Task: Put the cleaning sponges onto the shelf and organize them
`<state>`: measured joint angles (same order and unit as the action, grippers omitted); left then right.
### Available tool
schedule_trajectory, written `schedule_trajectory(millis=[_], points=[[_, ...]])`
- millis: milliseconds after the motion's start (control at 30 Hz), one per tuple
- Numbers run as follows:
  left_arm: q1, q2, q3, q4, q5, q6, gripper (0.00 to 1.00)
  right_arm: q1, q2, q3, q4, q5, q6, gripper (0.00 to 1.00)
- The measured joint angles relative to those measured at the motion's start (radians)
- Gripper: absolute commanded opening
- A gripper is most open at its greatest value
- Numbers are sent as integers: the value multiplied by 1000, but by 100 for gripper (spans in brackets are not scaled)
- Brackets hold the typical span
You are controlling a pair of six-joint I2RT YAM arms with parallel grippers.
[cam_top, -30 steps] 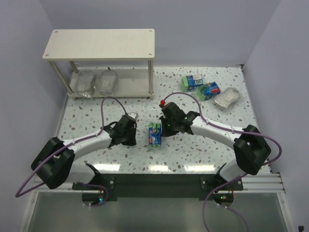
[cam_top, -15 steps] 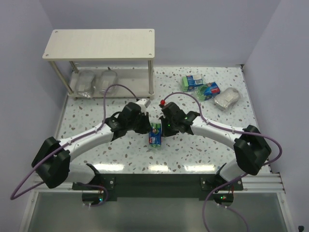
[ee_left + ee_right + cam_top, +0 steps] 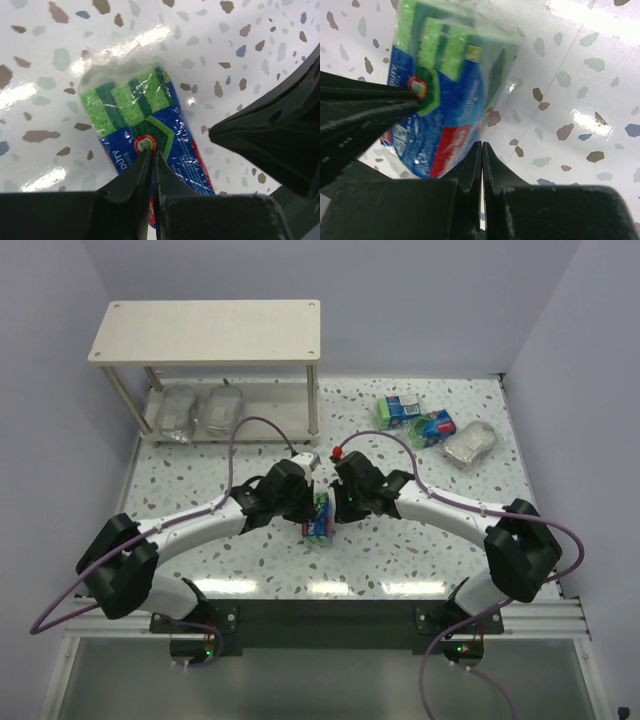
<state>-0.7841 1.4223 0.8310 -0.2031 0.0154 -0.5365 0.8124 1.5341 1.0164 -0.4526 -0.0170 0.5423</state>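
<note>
A green sponge pack [image 3: 320, 523] with a blue-red label lies on the speckled table between both grippers. My left gripper [image 3: 312, 503] is shut, and in the left wrist view its tips [image 3: 151, 151] rest over the pack's label [image 3: 131, 107]. My right gripper [image 3: 338, 508] is shut, with its tips [image 3: 481, 145] at the edge of the same pack [image 3: 445, 90]. Nothing shows between either pair of jaws. The beige shelf [image 3: 205, 330] stands at the back left. Two silvery scourers [image 3: 178, 410] [image 3: 224, 408] lie on its lower board.
Two more green sponge packs [image 3: 402, 410] [image 3: 432, 427] and one silvery scourer [image 3: 470, 445] lie at the back right. Purple side walls close in the table. The shelf's top board is bare.
My left arm has swung right and forward until its shut gripper reached the middle sponge pack. The right arm has stayed put, and the pack has turned and tilted.
</note>
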Motion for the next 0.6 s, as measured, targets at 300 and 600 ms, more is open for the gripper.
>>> schedule_trajectory(millis=[300,600], points=[[34,-151,-184,8,-108,-6,9,0,0,0,-3,0,0,0],[51,-175,-274,-51,-139,-29,8,0,0,0,-3,0,0,0]])
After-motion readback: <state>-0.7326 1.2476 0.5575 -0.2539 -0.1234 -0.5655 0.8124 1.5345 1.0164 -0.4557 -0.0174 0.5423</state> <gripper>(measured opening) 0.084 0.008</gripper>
